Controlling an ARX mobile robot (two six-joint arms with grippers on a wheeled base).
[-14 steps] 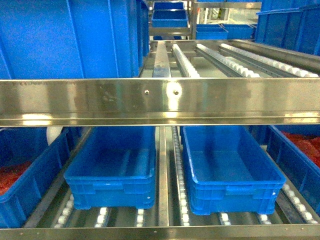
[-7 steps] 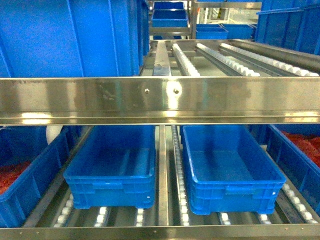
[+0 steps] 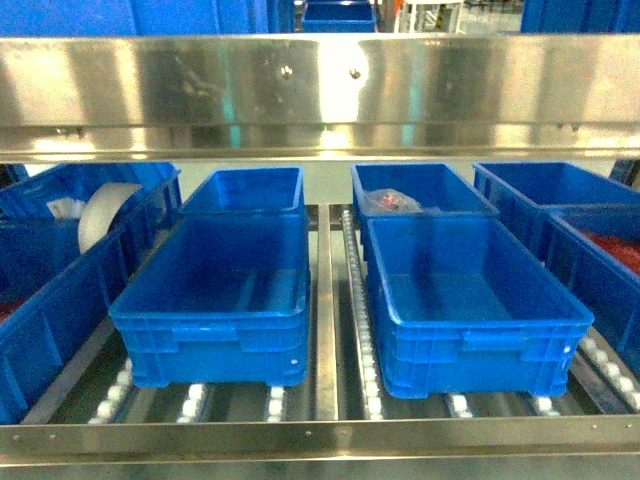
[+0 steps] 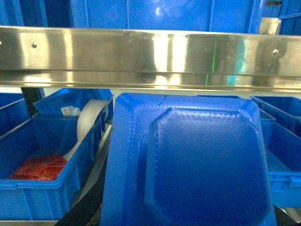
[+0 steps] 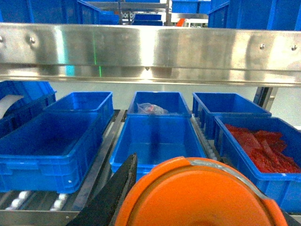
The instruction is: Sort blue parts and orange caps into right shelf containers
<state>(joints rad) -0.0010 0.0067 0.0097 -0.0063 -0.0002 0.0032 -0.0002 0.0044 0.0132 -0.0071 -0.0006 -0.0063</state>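
A blue part point(image 4: 188, 169) is blocking the left gripper, an orange cap point(image 5: 197, 197) the right; both jaw states are unreadable.

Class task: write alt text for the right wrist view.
A large orange round object fills the foreground below a steel shelf rail. Behind it, blue crates sit on rollers; the right one holds red pieces.

A single dark finger point(image 5: 115, 193) of the right gripper shows — matte black, flat-sided, tapering to a narrow tip.
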